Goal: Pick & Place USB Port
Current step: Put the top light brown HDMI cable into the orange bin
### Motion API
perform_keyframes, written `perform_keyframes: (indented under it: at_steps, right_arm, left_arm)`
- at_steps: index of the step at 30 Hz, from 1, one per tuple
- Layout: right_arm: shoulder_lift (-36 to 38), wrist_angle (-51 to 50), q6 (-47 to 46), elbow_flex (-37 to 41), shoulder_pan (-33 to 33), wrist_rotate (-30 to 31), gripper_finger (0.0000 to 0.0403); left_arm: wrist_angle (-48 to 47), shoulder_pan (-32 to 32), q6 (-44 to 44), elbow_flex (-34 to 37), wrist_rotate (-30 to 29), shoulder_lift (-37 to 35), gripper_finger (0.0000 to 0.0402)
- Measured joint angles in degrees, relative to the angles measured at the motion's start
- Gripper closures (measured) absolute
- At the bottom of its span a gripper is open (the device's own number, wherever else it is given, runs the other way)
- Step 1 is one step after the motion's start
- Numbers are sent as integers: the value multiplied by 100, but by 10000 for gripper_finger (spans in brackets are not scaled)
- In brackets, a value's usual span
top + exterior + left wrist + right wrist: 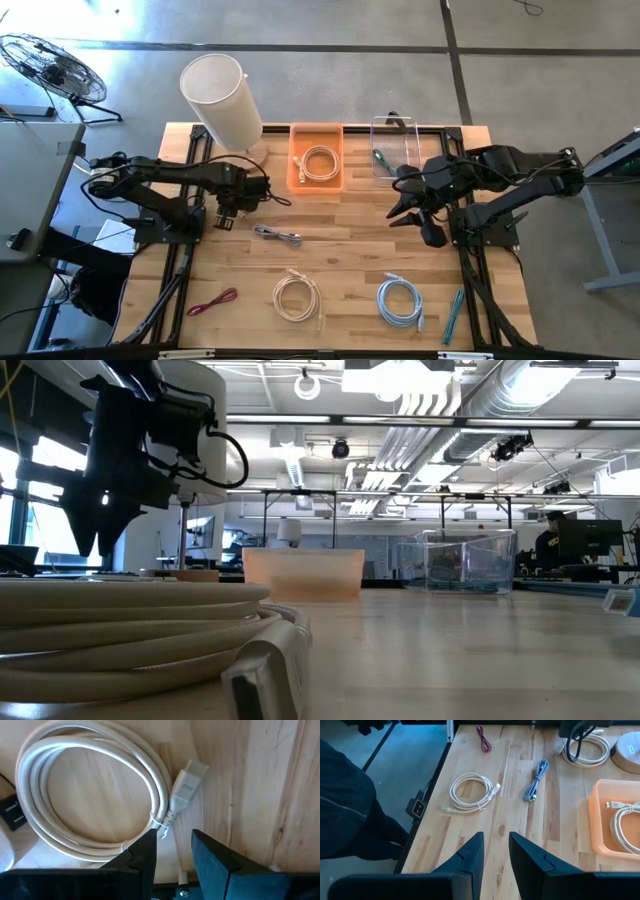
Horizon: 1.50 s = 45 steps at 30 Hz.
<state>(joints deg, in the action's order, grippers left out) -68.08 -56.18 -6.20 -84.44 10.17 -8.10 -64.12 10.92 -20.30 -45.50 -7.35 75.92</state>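
A white USB cable (150, 770), coiled and tied, lies flat on the wooden table with its plug (187, 782) beside the coil. In the right wrist view this cable (592, 747) lies next to the white cylinder's base. My left gripper (172, 842) points straight down just above the coil's tied part, open, with nothing between its fingers. In the high view the left gripper (226, 212) and its arm hide that cable. My right gripper (496, 845) hangs open high over the table's right half (402, 213), slanting down. An orange bin (296, 160) at the far middle holds another white cable (318, 163).
A tall white cylinder (222, 100) stands far left of the bin and a clear box (395, 145) to its right. On the near half lie a grey cable (278, 235), a white coil (297, 297), a pale blue coil (400, 300), a red cable (212, 300) and a teal cable (452, 315).
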Motion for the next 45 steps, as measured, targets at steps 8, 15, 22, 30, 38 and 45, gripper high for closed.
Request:
perform_keyframes:
  at_steps: [8,15,22,30,38,45]
  right_arm:
    - [0,-4,0,0,0,0,320]
    - [1,-1,0,0,0,0,320]
    - [-3,11,0,0,0,0,320]
    - [-5,44,17,0,0,-1,320]
    - [-5,44,7,0,0,-2,320]
    - [-7,37,-79,0,0,-2,320]
  left_arm:
    - [50,-4,-69,37,233,149,285]
    - [161,-4,-2,37,203,533,285]
    - [217,-3,1,37,169,970,285]
    - [393,-7,234,16,-224,1430,292]
    - [636,-4,490,20,-215,1748,387]
    - [491,-182,763,-146,238,1674,400]
